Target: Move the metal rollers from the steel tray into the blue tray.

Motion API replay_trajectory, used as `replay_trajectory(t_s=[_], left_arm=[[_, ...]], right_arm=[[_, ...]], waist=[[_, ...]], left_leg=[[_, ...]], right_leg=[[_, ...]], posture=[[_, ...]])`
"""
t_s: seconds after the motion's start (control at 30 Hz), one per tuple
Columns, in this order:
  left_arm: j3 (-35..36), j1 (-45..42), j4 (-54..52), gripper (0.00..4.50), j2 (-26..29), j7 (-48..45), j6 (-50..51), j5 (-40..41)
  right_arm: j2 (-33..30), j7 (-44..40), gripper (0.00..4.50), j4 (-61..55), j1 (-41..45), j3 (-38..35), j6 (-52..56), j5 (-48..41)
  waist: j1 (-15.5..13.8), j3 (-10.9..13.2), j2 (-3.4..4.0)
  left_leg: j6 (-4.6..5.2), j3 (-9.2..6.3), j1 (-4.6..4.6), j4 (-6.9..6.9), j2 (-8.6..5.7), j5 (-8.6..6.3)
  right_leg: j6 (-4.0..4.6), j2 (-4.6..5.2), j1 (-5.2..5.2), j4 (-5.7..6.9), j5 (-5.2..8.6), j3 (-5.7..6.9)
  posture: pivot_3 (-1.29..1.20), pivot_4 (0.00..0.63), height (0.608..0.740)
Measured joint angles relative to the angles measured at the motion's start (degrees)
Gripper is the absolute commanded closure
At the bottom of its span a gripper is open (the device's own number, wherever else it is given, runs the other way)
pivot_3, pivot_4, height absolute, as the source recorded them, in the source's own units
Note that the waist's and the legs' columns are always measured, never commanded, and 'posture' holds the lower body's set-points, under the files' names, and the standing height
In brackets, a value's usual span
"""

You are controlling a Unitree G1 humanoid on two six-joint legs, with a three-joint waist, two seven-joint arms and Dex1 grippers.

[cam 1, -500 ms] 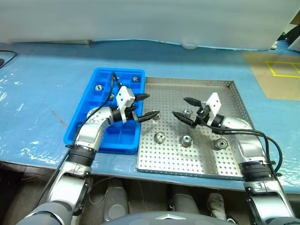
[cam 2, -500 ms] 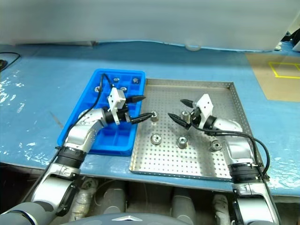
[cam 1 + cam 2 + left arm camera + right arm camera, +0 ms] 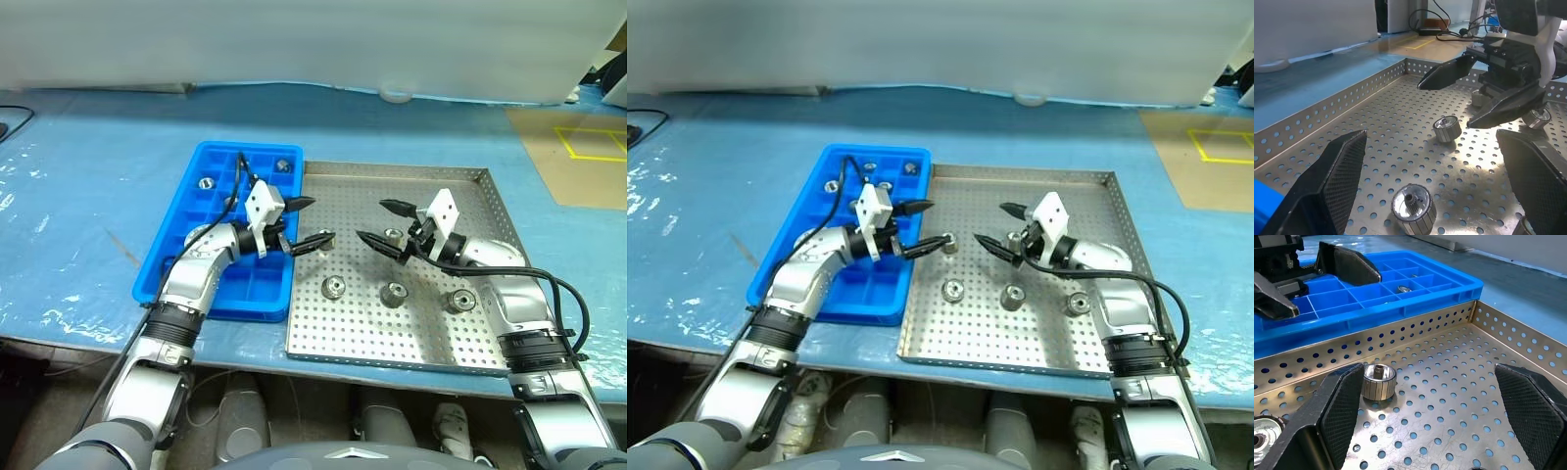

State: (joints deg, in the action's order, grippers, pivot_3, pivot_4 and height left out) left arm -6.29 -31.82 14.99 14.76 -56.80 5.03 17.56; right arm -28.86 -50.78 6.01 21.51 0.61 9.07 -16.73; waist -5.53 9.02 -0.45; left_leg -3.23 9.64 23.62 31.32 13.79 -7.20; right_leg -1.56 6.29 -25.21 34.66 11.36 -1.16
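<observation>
Five small shiny silver metal rollers (image 3: 333, 287) lay scattered on the large square perforated steel tray (image 3: 431, 338); others sat in the bright blue compartmented plastic tray (image 3: 162, 269) at 9 o'clock. Left gripper (image 3: 308, 223) and right gripper (image 3: 378, 223) hovered over the steel tray, tips facing, jaws spread wide and empty.

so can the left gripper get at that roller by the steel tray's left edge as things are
Probably yes. The left gripper hangs open just over the roller near the steel tray rim beside the blue tray. Nothing lies between them, and the right gripper, also open, sits apart toward the tray's middle.
</observation>
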Motion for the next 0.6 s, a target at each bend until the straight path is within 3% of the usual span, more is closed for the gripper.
replay_trajectory(t_s=[0.23,0.6], left_arm=[[-0.5,-2.0,1.6,0.06,-0.1,-2.0,1.5,0.2],[-6.5,-15.1,18.9,0.06,1.3,-8.0,1.8,-7.9]], right_arm=[[-0.5,1.1,0.03,0.0,-1.3,-0.7,-0.1,0.1],[-2.1,4.1,0.03,-2.8,-4.6,-2.9,-0.3,0.8]], waist=[[0.1,0.0,0.0],[0.4,0.0,0.0]], left_leg=[[0.0,0.01,-0.01,0.0,0.0,0.0],[0.04,0.13,-0.04,0.0,-0.02,-0.02]], right_leg=[[0.0,0.0,-0.01,0.0,0.0,-0.02],[-0.01,-0.02,-0.02,-0.03,0.0,-0.16]], posture=[[-0.04,0.15,0.74],[-0.15,0.15,0.74]])
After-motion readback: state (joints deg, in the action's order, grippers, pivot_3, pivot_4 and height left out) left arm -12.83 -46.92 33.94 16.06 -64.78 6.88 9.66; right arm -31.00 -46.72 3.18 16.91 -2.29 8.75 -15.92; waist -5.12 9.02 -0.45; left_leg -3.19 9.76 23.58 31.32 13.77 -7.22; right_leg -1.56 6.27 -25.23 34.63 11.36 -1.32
